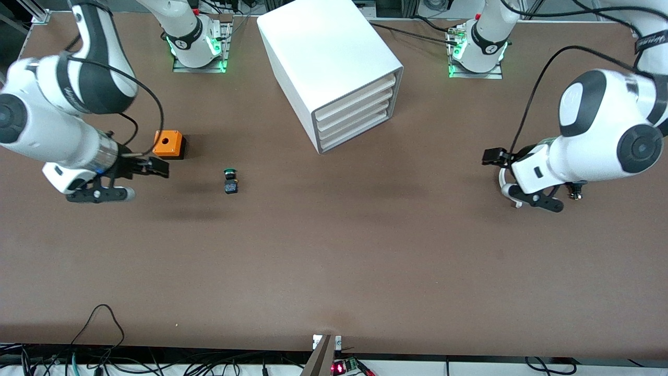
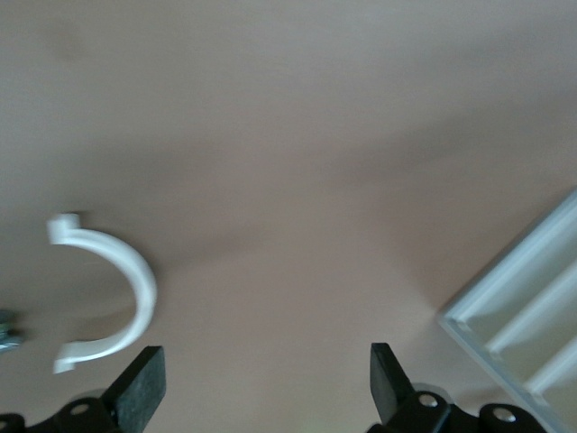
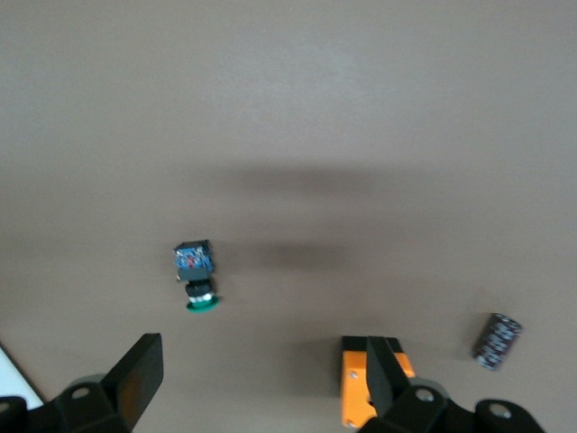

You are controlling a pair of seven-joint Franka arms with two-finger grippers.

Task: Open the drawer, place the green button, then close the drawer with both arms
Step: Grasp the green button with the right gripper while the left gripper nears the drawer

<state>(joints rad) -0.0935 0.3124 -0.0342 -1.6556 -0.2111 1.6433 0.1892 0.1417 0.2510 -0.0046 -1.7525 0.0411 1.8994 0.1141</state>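
Note:
The white cabinet [image 1: 334, 62] stands at the robots' edge of the table, mid-table. All its drawers are pushed in, and the lowest drawer [image 1: 356, 134] is shut. The button [image 1: 230, 180] lies on the table, green cap toward the robots, nearer to the front camera than the cabinet and toward the right arm's end. It also shows in the right wrist view [image 3: 196, 275]. My right gripper [image 1: 155, 167] hangs open and empty beside the orange cube, apart from the button; its own view [image 3: 261, 383] shows this too. My left gripper [image 1: 493, 155] is open and empty [image 2: 263, 388] over bare table at the left arm's end.
An orange cube with a round hole [image 1: 169, 144] sits beside my right gripper and shows in the right wrist view [image 3: 359, 388]. A small dark cylinder [image 3: 498, 341] lies near it. A white C-shaped clip [image 2: 126, 280] lies by my left gripper. The cabinet's corner [image 2: 532, 316] shows there.

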